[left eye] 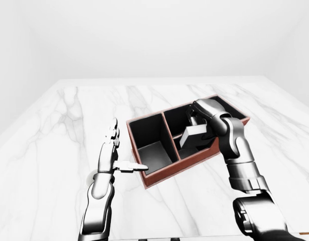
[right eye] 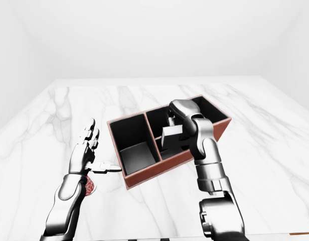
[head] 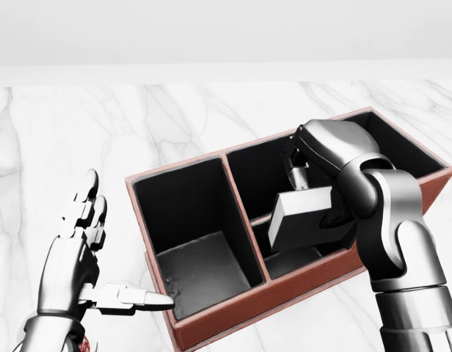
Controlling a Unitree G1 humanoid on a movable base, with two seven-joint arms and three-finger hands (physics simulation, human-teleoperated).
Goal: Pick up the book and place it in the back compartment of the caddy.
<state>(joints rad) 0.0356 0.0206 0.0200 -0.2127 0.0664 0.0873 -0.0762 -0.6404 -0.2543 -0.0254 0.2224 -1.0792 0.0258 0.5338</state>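
Note:
The caddy is a red-brown box with black insides, set at a slant on the marble table. It has one large compartment at the left, two smaller ones in the middle, an upper and a lower, and another large one at the right end. My right hand is shut on the grey book. It holds the book tilted inside the caddy's middle part, over the low divider between the two smaller compartments. My left hand is open to the left of the caddy, its thumb pointing at the caddy's lower left wall.
The white marble table spreads wide on all sides of the caddy. A plain pale wall rises beyond the table's top edge. A red and white thing stands on the table by my left wrist.

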